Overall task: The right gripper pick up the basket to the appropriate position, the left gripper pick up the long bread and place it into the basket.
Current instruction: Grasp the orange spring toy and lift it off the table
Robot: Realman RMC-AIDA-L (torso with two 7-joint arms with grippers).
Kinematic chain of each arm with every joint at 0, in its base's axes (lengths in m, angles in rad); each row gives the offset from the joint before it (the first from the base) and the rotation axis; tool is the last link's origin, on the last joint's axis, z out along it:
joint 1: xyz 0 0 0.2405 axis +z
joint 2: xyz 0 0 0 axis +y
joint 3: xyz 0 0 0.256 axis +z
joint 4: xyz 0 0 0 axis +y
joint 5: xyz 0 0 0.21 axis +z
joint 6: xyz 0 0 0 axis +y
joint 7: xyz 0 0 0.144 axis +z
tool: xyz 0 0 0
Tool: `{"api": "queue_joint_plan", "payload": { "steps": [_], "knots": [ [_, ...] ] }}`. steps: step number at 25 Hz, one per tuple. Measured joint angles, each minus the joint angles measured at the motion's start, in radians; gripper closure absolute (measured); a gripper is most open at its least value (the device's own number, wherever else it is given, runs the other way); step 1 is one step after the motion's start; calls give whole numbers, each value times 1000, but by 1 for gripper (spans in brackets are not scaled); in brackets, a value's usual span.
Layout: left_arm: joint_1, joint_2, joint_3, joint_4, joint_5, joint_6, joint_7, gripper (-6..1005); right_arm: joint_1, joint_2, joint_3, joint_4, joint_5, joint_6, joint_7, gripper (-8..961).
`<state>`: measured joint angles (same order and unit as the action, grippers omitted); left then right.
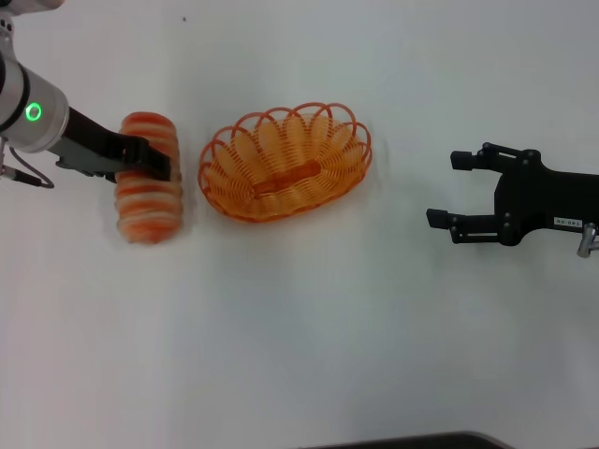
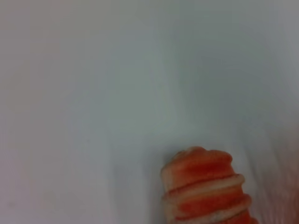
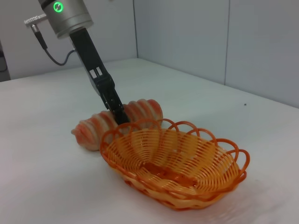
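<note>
Your left gripper (image 1: 154, 159) is closing on the long bread (image 1: 148, 180) on the table (image 1: 309, 318), just beside the basket (image 1: 285, 161). Your right gripper (image 1: 447, 189) hovers spread wide, holding nothing, well apart.

On the worktop (image 1: 299, 337), the bread (image 1: 148, 178) lay just left of the basket (image 1: 284, 161); the left tool (image 1: 154, 159) sat on the bread, the right tool (image 1: 447, 189) well right of the basket.
</note>
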<state>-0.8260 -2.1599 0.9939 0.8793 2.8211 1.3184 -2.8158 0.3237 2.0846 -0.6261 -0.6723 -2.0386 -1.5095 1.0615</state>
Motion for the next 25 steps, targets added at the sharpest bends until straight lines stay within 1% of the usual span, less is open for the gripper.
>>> {"api": "queue_joint_plan", "payload": {
  "steps": [5,16,17,21,25],
  "knots": [
    [-1,3,0,5,0,1,1,394,0,0,-1,0,0,0,0,27],
    [-1,14,-4,6,-3,9,2,457,4,0,-4,1,0,0,0,27],
    [-1,19,-6,4,-7,10,2,466,5,0,-4,1,0,0,0,27],
    [-1,24,-7,2,-9,11,3,500,6,0,-6,0,0,0,11,27],
    [-1,34,-9,0,-14,12,12,565,6,0,-6,-1,0,0,13,27]
  ]
}}
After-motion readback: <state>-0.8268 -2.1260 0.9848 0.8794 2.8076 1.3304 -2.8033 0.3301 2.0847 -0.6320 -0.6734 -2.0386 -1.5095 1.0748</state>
